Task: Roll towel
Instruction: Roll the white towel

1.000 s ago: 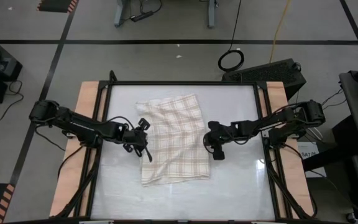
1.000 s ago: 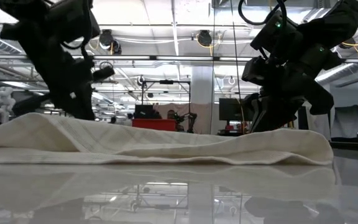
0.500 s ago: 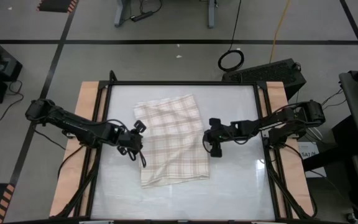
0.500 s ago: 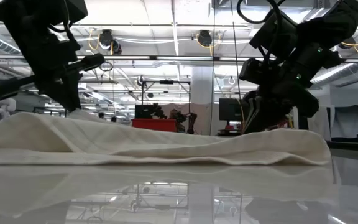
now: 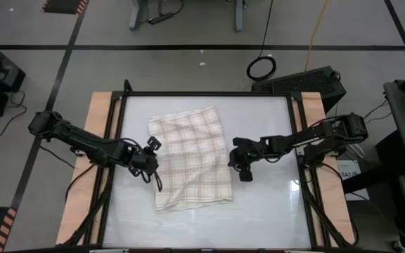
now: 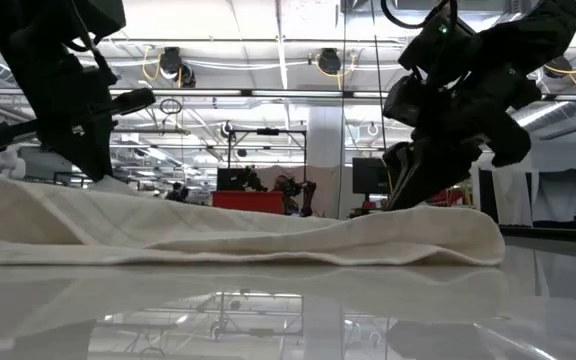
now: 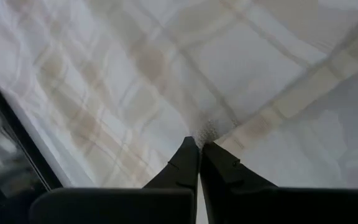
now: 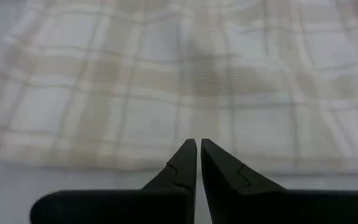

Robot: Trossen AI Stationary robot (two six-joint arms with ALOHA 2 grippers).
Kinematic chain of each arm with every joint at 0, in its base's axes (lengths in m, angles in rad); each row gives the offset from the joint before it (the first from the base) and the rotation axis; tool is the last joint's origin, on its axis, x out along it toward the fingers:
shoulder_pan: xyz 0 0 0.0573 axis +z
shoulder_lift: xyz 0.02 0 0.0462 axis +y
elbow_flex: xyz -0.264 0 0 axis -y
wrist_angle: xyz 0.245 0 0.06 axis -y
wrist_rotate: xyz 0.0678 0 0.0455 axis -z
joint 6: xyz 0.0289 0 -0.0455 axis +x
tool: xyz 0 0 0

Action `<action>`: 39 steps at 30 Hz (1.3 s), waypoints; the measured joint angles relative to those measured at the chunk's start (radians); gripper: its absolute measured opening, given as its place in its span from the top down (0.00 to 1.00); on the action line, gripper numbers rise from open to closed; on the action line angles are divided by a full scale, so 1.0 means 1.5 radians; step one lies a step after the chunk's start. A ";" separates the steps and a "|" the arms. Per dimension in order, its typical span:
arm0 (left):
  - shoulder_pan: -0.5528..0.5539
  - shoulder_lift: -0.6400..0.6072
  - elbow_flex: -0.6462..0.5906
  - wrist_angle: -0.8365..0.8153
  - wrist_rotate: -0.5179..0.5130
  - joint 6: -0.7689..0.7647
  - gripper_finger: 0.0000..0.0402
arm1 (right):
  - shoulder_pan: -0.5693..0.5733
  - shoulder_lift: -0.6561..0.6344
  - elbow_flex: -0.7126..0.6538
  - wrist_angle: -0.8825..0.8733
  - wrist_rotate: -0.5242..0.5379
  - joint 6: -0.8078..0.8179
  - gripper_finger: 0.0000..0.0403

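The towel (image 5: 192, 159), a thin cream-white cloth with a beige-brown plaid check, lies in the high view spread flat on the glossy white surface (image 5: 266, 204), nearer its far edge than its near one and not yet rolled at all. The left tool (image 5: 148, 156) sits at the cloth's left border and the right tool (image 5: 240, 161) just beside its right border, each flanking one side, a placing that looks meant for working both edges together.

In the low view the towel (image 6: 238, 232) is a low mound with soft folds, highest toward its left end and lower at its right end where the fabric doubles over, and mirrored faintly in the sheen beneath. The right tool (image 6: 408, 185) points down at that doubled end; the left tool (image 6: 96, 165) hangs over the other end.

In the left wrist view the left tool (image 7: 199, 149) has its dark fingers pressed together with a puckered bit of towel (image 7: 135, 68) at their tips, apparently pinching it to tug the edge.

In the right wrist view the right tool (image 8: 197, 148) is pinched closed too, empty, its tips just short of the towel (image 8: 185, 81), whose check pattern lies smooth ahead.
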State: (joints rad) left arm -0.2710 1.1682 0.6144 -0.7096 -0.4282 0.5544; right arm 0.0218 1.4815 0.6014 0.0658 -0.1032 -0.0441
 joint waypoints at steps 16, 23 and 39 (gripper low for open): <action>0.000 -0.108 0.005 -0.012 -0.062 -0.210 0.60 | 0.089 0.003 -0.003 0.152 0.000 0.083 0.96; 0.061 -0.127 0.029 0.252 -0.213 -0.280 0.59 | 0.118 0.046 -0.021 0.257 0.001 0.082 0.96; 0.295 -0.036 0.028 0.615 -0.011 -0.095 0.59 | 0.133 0.255 -0.015 0.524 0.001 0.109 0.96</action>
State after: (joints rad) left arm 0.1719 1.1141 0.6566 0.2123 -0.4454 0.4123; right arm 0.2207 1.8632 0.5788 0.8513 -0.1012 0.1200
